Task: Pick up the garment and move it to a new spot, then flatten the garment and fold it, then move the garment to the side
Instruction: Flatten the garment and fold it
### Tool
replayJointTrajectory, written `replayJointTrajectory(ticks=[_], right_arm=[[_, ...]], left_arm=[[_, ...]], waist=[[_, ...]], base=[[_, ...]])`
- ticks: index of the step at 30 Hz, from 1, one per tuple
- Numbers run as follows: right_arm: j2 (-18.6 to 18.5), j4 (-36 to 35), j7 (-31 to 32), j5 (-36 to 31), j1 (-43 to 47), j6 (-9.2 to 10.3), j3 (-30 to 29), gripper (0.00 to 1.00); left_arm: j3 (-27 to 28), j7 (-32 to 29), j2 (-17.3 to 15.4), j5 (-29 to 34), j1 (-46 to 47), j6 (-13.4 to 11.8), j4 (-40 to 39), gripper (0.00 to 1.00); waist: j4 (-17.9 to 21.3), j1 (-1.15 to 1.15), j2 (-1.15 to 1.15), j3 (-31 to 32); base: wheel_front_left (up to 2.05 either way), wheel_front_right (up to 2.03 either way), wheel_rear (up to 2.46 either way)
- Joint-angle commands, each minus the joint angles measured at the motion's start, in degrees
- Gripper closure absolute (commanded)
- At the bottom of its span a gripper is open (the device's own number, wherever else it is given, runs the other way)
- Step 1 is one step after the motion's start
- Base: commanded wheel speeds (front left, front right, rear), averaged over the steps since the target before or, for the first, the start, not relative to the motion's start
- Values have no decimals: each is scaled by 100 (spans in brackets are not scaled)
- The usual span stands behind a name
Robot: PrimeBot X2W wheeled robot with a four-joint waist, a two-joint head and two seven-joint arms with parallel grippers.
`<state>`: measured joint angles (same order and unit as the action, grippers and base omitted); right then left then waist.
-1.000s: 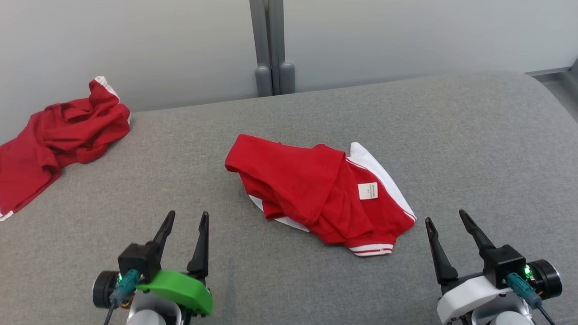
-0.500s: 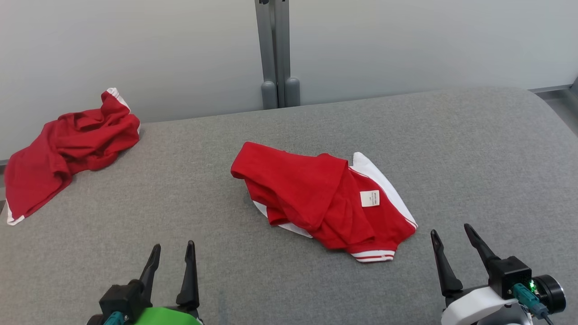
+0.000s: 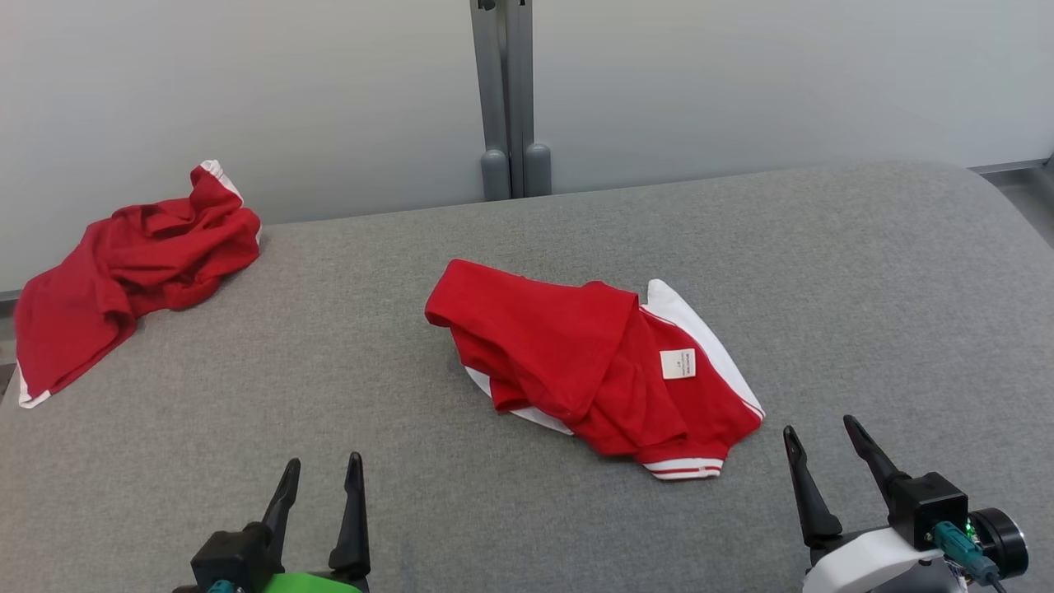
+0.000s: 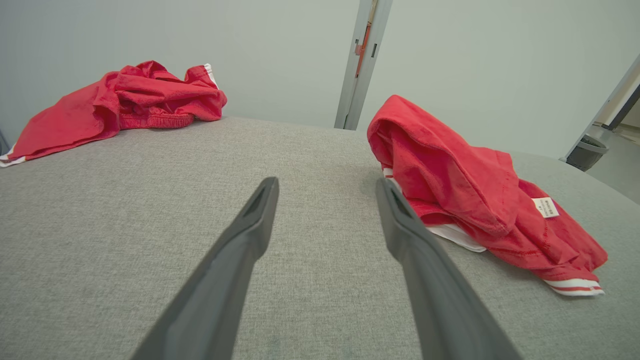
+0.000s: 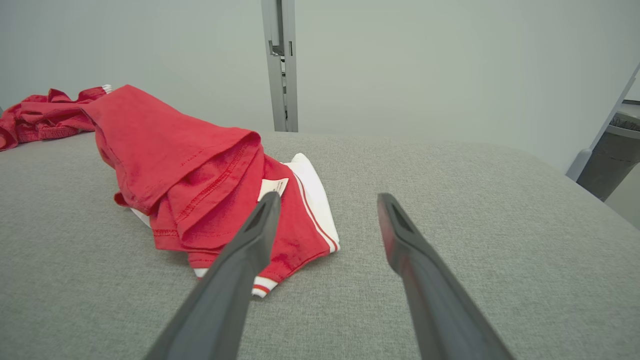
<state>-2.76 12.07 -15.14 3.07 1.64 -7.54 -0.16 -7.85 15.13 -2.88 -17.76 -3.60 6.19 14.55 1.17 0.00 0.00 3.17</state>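
Garment (image 3: 560, 346) in heap on grey cushion (image 3: 865, 272)

My right end effector (image 5: 328, 200), spread wide beside the red garment (image 5: 190, 185)
Nothing sits between my dark fingers (image 5: 240, 265). The garment, white-trimmed with a white label (image 5: 274, 187), lies crumpled on the grey cushion (image 5: 450, 200); a second red garment (image 5: 40, 117) lies far behind.

We see the garment (image 3: 576, 354), red with white trim, lying crumpled, folded over itself, midway across the grey surface (image 3: 329, 412).
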Motion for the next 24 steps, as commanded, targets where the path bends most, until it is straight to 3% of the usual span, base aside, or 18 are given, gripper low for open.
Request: replayJointTrajectory(ticks=[1, 24], right_arm=[[-23, 11, -2, 31, 30, 10, -6, 0], [-23, 47, -2, -38, -236, 10, 93, 0]], left_arm=[[-3, 3, -3, 7, -78, -16, 2, 0], [-77, 4, -3, 1, 21, -32, -32, 0]], waist=[[-6, 0, 0, -3], [-157, 0, 0, -133]], base=[[0, 0, 0], [0, 0, 0]])
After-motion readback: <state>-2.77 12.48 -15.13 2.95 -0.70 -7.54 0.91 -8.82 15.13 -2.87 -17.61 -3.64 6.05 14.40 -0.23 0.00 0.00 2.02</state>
